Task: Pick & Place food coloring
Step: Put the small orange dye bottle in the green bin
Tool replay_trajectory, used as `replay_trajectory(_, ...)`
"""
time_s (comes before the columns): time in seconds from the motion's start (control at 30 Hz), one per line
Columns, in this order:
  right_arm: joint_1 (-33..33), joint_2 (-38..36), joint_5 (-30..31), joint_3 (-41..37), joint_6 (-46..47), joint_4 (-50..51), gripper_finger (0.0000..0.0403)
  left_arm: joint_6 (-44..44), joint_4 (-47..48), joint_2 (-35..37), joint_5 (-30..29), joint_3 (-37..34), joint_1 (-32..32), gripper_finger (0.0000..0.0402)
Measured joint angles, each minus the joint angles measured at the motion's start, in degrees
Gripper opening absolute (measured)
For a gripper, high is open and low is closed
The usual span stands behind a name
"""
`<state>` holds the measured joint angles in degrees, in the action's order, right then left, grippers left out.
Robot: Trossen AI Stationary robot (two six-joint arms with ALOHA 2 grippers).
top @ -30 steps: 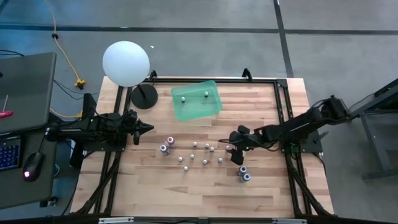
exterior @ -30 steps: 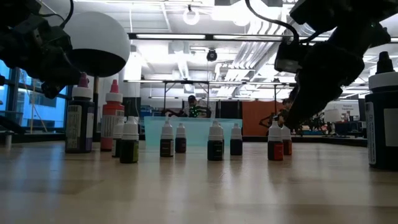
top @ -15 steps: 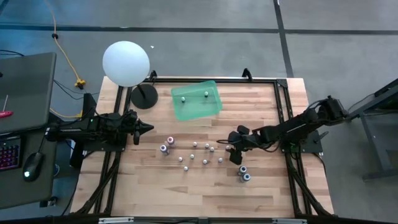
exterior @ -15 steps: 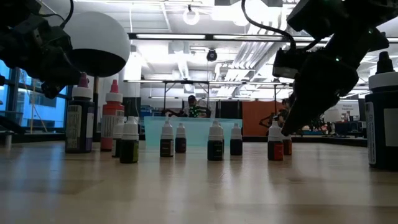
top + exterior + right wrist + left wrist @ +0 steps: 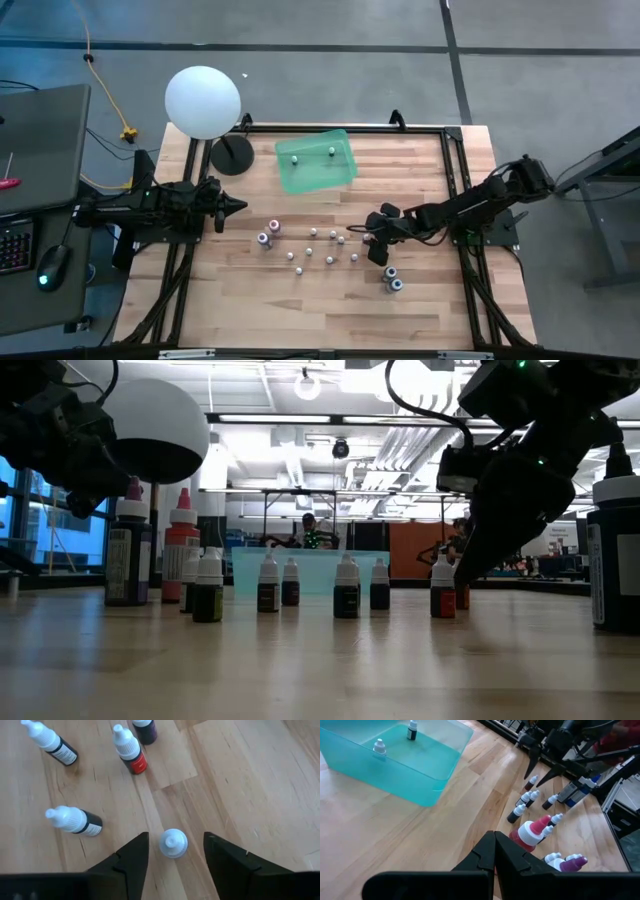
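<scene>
Bottles of food coloring (image 5: 322, 247) stand in a loose bunch on the wooden table (image 5: 300, 310), near its middle. We see most of them with little white caps. Two bigger ones (image 5: 267, 233) with purple and pink tops stand on the left of the bunch, and two dark ones (image 5: 392, 279) stand apart on the right, nearer the front edge.

Our right gripper (image 5: 173, 851) hangs low over the right end of the bunch. Its two dark fingers (image 5: 131, 857) are spread wide, and one white-capped bottle (image 5: 173, 843) stands upright right between them. We cannot see the fingers touching it. Just beyond it, a bottle with a red label (image 5: 130, 751) and three more bottles stand close by in the right wrist view. In the low view the right arm (image 5: 520, 470) leans down beside a red bottle (image 5: 442, 588).

Two small bottles (image 5: 313, 154) already sit inside the green tray (image 5: 340, 176), at the far side of the table.

Our left gripper (image 5: 236, 207) waits out by the left edge of the table, pointing at the bunch, with its fingers pressed together and nothing in them. A big white globe (image 5: 203, 101) on a black stand sits behind it, at the far left corner.
</scene>
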<state>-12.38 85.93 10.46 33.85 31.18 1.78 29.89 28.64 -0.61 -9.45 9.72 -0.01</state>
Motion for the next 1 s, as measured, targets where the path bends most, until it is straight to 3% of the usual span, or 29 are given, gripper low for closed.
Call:
replay_trajectory(0.6, 0.00, 0.00, -0.35, 0.00, -0.15, -1.03, 0.0095, 0.01, 0.00, 0.01, 0.00, 0.00, -0.01, 0.0000)
replay_trajectory(1.0, 0.00, 0.00, -0.34, 0.00, -0.15, -1.41, 0.0078, 0.02, 0.00, 0.00, 0.00, 0.00, -0.01, 0.0000)
